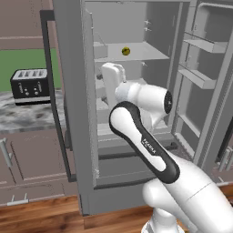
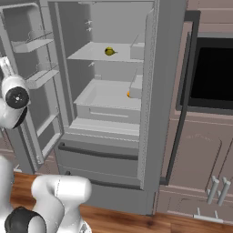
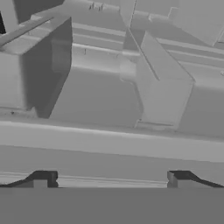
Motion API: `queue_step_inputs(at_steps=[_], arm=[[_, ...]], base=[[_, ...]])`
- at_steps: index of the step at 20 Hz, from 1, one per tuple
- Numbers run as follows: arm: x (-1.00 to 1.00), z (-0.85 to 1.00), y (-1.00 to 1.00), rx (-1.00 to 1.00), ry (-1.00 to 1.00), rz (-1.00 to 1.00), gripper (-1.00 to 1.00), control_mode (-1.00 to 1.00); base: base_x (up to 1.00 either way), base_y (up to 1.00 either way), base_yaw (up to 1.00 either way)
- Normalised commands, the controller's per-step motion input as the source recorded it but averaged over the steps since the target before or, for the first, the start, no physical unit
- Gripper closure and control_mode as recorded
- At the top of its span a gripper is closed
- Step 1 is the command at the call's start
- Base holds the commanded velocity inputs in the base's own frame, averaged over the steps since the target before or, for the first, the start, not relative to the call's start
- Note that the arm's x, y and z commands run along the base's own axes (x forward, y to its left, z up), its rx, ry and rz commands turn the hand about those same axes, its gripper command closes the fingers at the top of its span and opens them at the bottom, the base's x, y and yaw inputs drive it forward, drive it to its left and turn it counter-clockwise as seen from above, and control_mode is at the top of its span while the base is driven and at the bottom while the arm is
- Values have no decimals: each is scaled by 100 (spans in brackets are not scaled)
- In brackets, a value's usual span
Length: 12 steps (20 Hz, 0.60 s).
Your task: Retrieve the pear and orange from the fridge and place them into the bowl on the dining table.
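Observation:
The grey fridge [image 1: 73, 91] [image 2: 164, 91] stands with both doors swung open. The yellow-green pear [image 1: 125, 51] [image 2: 109, 51] rests on the upper shelf. One shelf lower, a sliver of the orange [image 2: 129, 94] peeks out beside the right door's edge; my arm covers it in the left base view. My gripper [image 3: 110, 179] is open, nothing between its fingertips [image 3: 41, 178], and it faces the fridge's inner shelves and bins at lower-shelf height. The bowl and the dining table are out of view.
A black toaster [image 1: 30, 85] sits on a marbled counter [image 1: 27, 116] left of the fridge. A dark built-in oven [image 2: 211, 75] and brown cabinets flank the right. Door shelves [image 1: 200, 77] [image 2: 38, 45] jut out on both open doors. Bottom drawers are closed.

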Motion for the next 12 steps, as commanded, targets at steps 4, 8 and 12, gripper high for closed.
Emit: queue_step_inputs(at_steps=[4,8,12], arm=[[-65,93,-36,-10,12,-3,-100,-100],[-23,75,-85,-20,34,-2,-100,-100],[-32,7,-100,-42,21,-2,-100,-100]], base=[[0,0,0],[0,0,0],[0,0,0]])
